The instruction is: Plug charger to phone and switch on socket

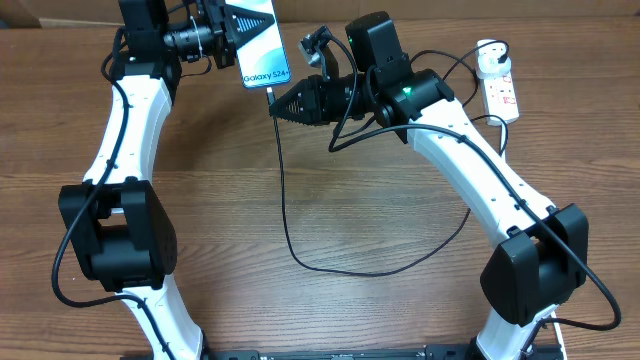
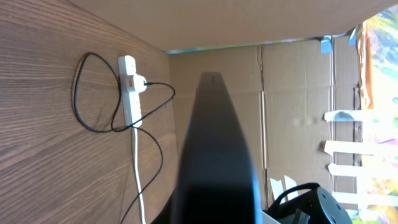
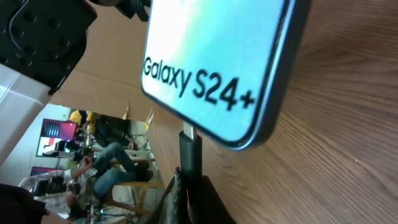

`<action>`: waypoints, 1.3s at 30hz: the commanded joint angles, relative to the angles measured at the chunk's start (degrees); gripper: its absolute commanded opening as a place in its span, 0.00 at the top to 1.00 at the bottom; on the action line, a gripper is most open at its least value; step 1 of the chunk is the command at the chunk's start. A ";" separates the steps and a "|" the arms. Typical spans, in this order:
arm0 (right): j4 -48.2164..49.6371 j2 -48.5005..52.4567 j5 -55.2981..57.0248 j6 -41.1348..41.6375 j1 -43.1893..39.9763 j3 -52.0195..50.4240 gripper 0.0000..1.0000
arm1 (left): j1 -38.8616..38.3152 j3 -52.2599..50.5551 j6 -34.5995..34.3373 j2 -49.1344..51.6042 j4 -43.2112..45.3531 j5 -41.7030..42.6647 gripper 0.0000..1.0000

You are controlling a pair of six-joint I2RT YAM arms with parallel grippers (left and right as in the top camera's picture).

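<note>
Overhead, left jaws are half hidden behind the phone (image 1: 260, 42), shut on it near the table's (image 1: 230, 200) far edge. Right jaws are pinched shut on the charger's (image 1: 283, 180) connector at the phone's bottom edge; full seating unclear. The socket (image 1: 499, 85) lies far right, switches unreadable. Cable loops across the open middle.

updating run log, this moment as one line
left gripper: shut on slim blue-white-screen phone; right gripper: shut on black charger connector at phone's bottom edge
</note>
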 commanded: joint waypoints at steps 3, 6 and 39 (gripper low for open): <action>0.48 -2.08 0.63 -0.13 0.39 1.14 0.96 | 0.31 -0.13 0.07 -0.50 0.39 2.51 0.96; 0.48 -2.08 0.42 -0.13 0.39 1.14 0.96 | 0.31 -0.13 0.09 -0.50 0.39 2.49 0.96; 0.50 -2.08 -1.86 0.07 -0.24 1.14 0.96 | 0.26 -0.13 2.19 -0.50 -0.68 3.65 0.96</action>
